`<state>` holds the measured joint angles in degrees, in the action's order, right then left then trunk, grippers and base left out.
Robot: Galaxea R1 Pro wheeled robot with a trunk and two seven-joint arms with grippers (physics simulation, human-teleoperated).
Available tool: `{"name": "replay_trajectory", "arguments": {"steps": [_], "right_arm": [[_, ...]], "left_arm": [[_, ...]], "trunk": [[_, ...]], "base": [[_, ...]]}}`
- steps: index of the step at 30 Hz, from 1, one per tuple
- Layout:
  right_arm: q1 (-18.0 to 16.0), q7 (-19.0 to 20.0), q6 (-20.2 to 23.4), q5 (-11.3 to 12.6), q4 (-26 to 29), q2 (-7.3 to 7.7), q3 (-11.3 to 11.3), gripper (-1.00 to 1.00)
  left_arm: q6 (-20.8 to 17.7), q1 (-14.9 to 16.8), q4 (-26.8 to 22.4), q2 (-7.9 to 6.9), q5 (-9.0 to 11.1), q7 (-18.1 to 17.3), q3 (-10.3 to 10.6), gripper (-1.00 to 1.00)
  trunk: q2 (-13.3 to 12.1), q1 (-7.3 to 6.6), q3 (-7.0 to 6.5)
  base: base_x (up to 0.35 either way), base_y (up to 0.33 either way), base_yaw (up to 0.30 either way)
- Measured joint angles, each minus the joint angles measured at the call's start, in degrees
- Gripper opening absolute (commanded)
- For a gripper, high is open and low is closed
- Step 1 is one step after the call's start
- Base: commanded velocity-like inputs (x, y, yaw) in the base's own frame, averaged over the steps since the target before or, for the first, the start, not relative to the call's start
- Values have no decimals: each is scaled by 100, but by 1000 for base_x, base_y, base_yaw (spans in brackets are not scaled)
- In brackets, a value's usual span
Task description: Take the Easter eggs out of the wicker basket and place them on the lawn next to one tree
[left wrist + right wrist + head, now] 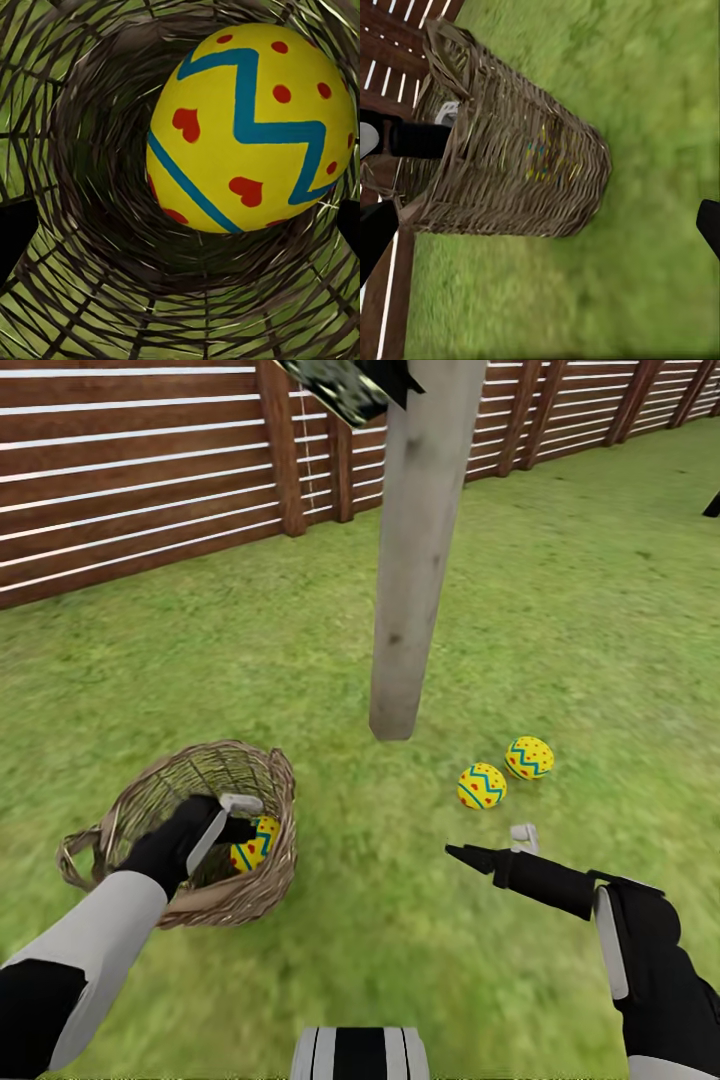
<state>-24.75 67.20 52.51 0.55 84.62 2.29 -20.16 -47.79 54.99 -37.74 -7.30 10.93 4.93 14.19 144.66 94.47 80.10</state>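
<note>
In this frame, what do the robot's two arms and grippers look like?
Both arms are two-tone: light grey shells over black sections, ending in black wrist housings. The left arm has a grey forearm and black wrist; its gripper has black fingers beside a pale grey part. The right arm is mostly black with a grey strip; its gripper has two slim black fingers beside a pale grey part. No cables visible.
</note>
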Motion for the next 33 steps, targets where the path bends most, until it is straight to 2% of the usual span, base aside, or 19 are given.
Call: {"name": "replay_trajectory", "arguments": {"steps": [7,14,20,27,31,33], "right_arm": [[0,-3,-5,0,-30,-6,2,100],[0,-3,-15,2,-35,-6,3,100],[0,-12,-22,0,-35,-8,8,100],[0,-32,-24,2,-57,-9,9,100],[0,-37,-26,0,-91,-9,9,100],[0,-41,-25,0,-96,-9,9,100]], "left_arm": [[163,0,1,-6,3,-70,118,100],[359,-1,2,-2,13,-263,430,100],[422,-2,0,-7,24,-299,490,100],[529,-5,2,-9,17,-309,506,100],[581,-3,3,-10,14,-310,509,100],[618,-2,3,-10,13,-310,509,100]], "trunk": [[9,18,155],[10,18,156],[16,31,266],[16,31,267],[22,41,355],[22,41,355]], "base": [[0,0,0],[0,0,0],[0,0,0],[0,0,0],[0,0,0],[0,0,0]]}}
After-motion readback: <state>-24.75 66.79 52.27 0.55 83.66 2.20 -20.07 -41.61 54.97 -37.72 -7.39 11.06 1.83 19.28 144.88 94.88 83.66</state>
